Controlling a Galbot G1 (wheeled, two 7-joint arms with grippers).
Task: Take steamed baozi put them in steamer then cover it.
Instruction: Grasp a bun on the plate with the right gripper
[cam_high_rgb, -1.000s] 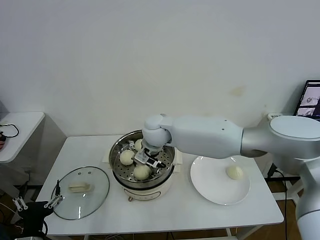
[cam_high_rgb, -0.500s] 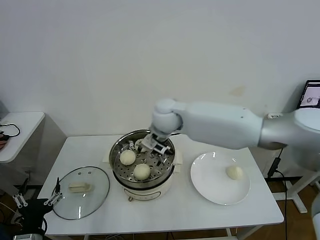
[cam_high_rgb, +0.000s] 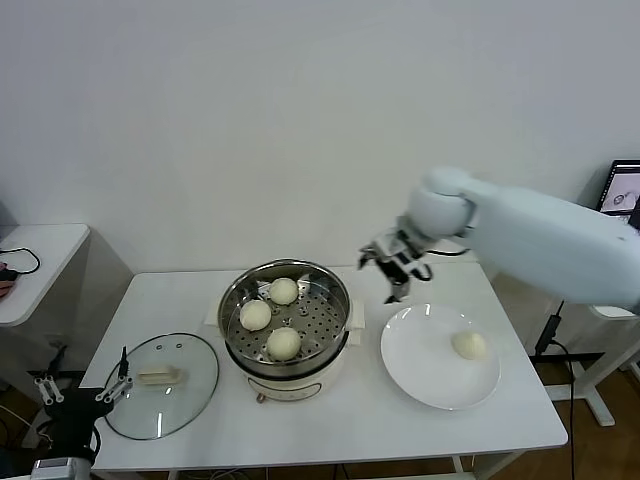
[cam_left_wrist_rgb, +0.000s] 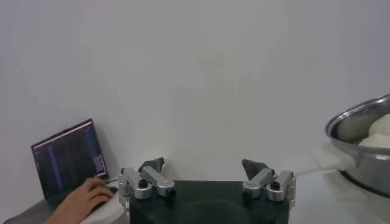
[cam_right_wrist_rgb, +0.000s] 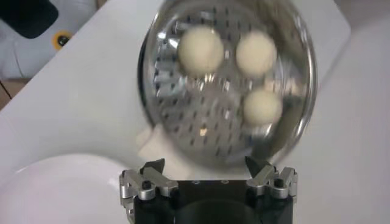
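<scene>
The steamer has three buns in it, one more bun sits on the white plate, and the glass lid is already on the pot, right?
Not quite: the head view shows the glass lid lying on the table beside the steamer. Three buns are inside and one bun is on the plate.

- Steamer (cam_high_rgb: 285, 325) is wide open on top, nothing hanging over it; three buns (cam_high_rgb: 284, 291) sit on the tray, with bare tray toward the plate side.
- Right gripper (cam_high_rgb: 394, 262) hangs in the air between steamer and plate (cam_high_rgb: 425, 375), jaws spread, empty.
- Plate's last bun (cam_high_rgb: 468, 344) has clear room all round.
- Lid (cam_high_rgb: 160, 385) lies flat left of the steamer; left gripper (cam_high_rgb: 78, 403) is raised near that corner.
</scene>
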